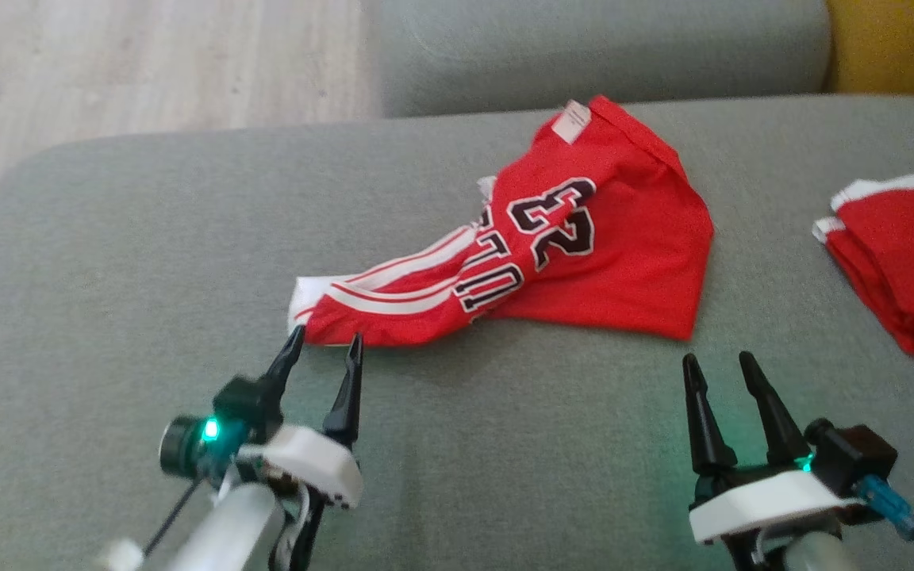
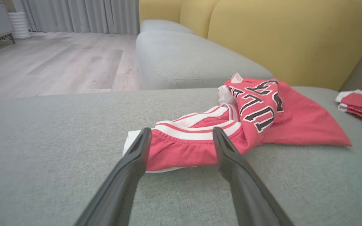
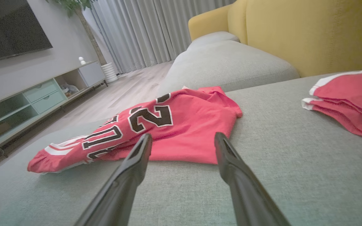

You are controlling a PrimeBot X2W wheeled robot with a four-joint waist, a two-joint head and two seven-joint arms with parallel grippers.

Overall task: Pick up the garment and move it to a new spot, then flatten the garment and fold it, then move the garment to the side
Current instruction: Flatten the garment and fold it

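Presently listed, one item with two tools in attendance.

Item: red jersey with black, white-edged numerals and lettering, lying crumpled on the grey sofa seat, roughly mid-cushion. It is twisted into a tapering shape. The white-striped end is narrow and bunched, nearest the robot and to its left. The broad plain panel spreads away to the right, and a white label is turned up at the far tip. The long axis runs on a diagonal, from near-left to far-right in the head view.

Left gripper: fingers spread wide, holding nothing. Its tips stand at the very edge of the striped end. In the left wrist view the two fingers bracket that end, with cloth showing between them. Whether they touch the fabric cannot be told.

Right gripper: fingers likewise spread wide and empty. It stands just short of the near edge of the broad panel, close to that panel's near right corner, with bare cushion between tips and cloth.

Also present: a folded red garment with white trim, well apart at the right edge of the seat.

Assessment: the left arm is the nearer, already lined up on the narrow end and pointing across the long axis. A pick-up would likely begin there, the right arm needing a short reach forward.
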